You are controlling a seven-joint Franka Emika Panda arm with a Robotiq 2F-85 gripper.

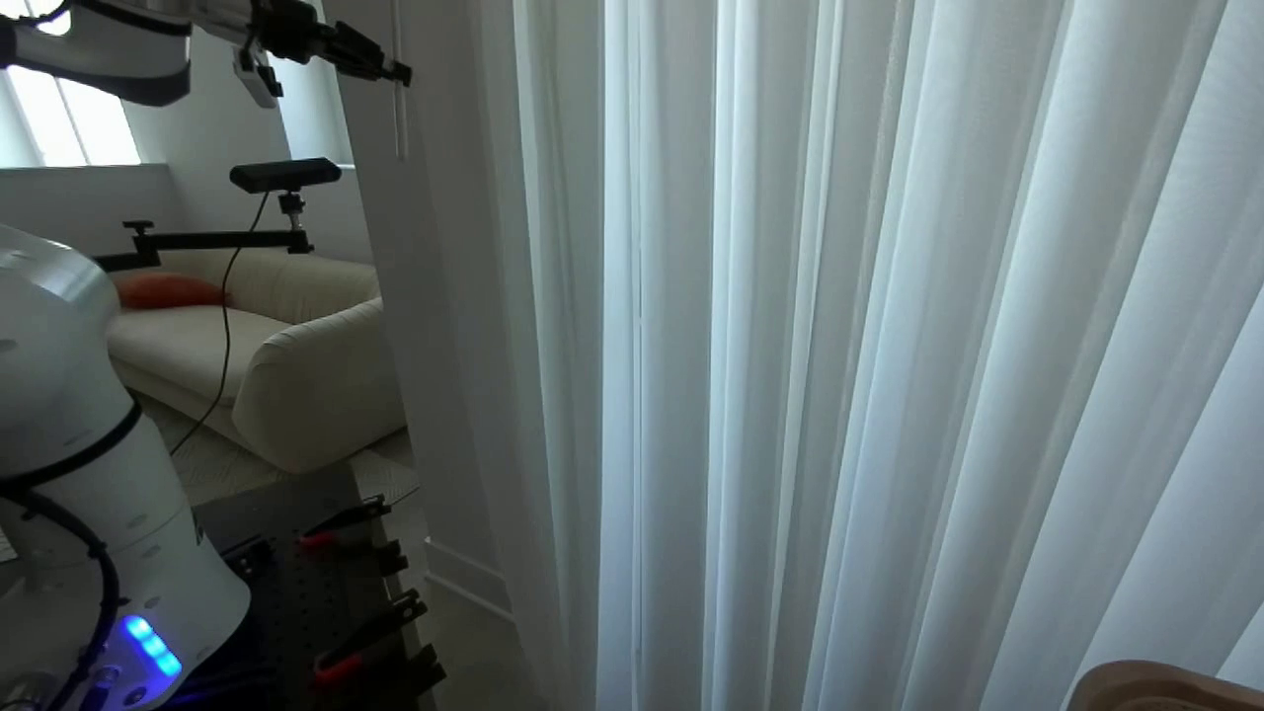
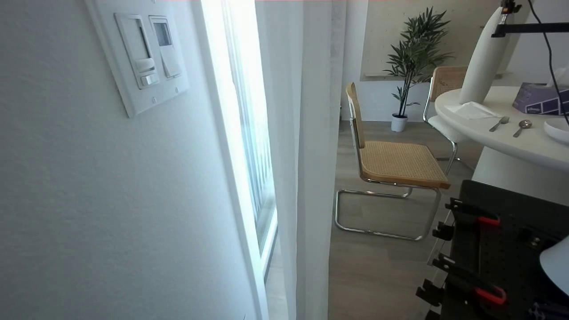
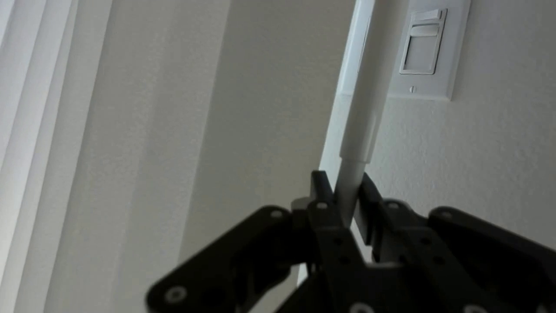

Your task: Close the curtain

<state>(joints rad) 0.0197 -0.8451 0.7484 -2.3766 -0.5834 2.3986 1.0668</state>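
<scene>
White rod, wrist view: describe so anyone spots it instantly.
In the wrist view, the pleated curtain fills the left. Right of it, a white rod slants down in front of the switch plate into the gripper. Unlike the plate and curtain, it is slim and straight, stepping to a thinner lower section.

White arm [image 1: 54, 365], black gripper [image 3: 347, 191], blue lights [image 1: 151, 645]

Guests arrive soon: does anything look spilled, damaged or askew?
Nothing spilled, damaged or askew stands out; just a gap: in an exterior view, bright window glass shows between the flat white wall and the sheer white pleated curtain, perhaps not fully closed.
</scene>
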